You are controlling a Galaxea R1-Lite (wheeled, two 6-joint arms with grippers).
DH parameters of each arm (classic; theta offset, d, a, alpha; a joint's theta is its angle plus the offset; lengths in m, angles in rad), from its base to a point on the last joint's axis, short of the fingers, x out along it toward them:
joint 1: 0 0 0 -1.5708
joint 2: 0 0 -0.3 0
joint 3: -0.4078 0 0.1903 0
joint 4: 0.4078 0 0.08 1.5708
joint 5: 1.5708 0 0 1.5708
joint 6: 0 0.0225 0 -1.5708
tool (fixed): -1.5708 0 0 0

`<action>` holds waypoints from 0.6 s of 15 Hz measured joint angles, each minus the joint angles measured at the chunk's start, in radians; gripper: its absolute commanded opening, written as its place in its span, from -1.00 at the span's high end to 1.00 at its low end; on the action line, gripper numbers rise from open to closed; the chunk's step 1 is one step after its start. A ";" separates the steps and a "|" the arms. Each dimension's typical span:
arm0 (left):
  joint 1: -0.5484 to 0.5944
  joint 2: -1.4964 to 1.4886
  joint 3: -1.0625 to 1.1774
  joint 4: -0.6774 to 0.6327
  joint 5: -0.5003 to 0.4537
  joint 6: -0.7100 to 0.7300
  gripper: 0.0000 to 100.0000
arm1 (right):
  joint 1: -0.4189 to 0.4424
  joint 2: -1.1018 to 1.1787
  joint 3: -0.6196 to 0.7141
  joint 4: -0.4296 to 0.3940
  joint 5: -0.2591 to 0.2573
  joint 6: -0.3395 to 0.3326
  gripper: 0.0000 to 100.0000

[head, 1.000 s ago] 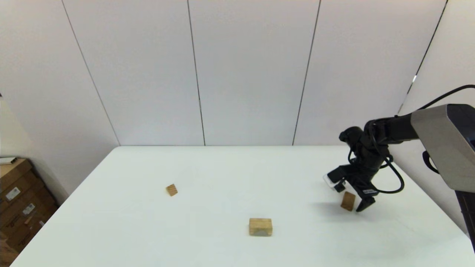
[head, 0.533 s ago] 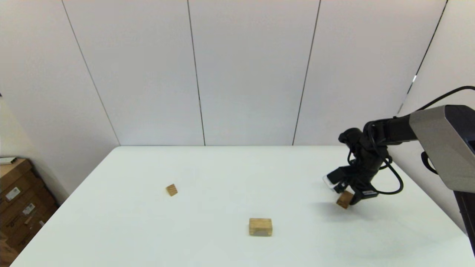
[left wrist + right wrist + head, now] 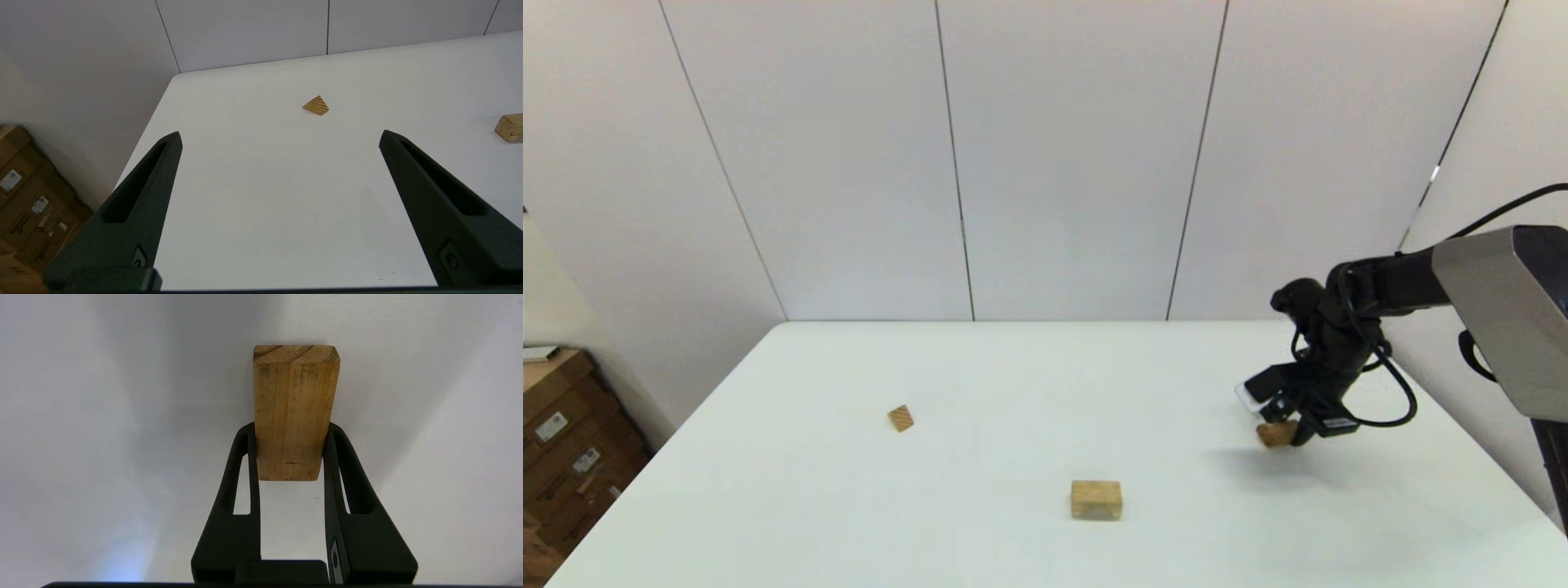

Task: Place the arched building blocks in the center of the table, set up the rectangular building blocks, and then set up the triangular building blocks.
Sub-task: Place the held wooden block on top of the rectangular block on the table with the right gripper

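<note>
My right gripper (image 3: 1286, 429) hangs above the right side of the table (image 3: 980, 376), shut on the rectangular block (image 3: 1276, 433), a honey-brown slab. The right wrist view shows that slab (image 3: 292, 412) clamped between the two black fingers (image 3: 241, 457), sticking out past their tips. The arched block (image 3: 1096, 499), pale tan, rests near the table's front centre and shows at the edge of the left wrist view (image 3: 510, 127). The triangular block (image 3: 900, 418), a small striped wedge (image 3: 316, 105), lies at the left. My left gripper (image 3: 280, 136) is open above the table's left part, well short of the wedge.
Cardboard boxes (image 3: 560, 441) stand on the floor off the table's left edge, also in the left wrist view (image 3: 24, 196). A panelled wall runs behind the table's far edge. The right arm (image 3: 1462, 286) reaches in from the right.
The right gripper was open before and has closed on the slab. The arched and triangular blocks have not moved.
</note>
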 measured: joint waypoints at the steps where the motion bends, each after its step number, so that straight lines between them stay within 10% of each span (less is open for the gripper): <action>1: 0.000 0.000 0.000 0.000 0.000 0.000 -1.00 | 0.006 -0.019 0.002 0.000 0.026 0.016 1.00; 9: 0.000 0.000 0.000 0.000 0.000 0.000 -1.00 | 0.141 -0.192 0.019 0.112 0.164 0.363 1.00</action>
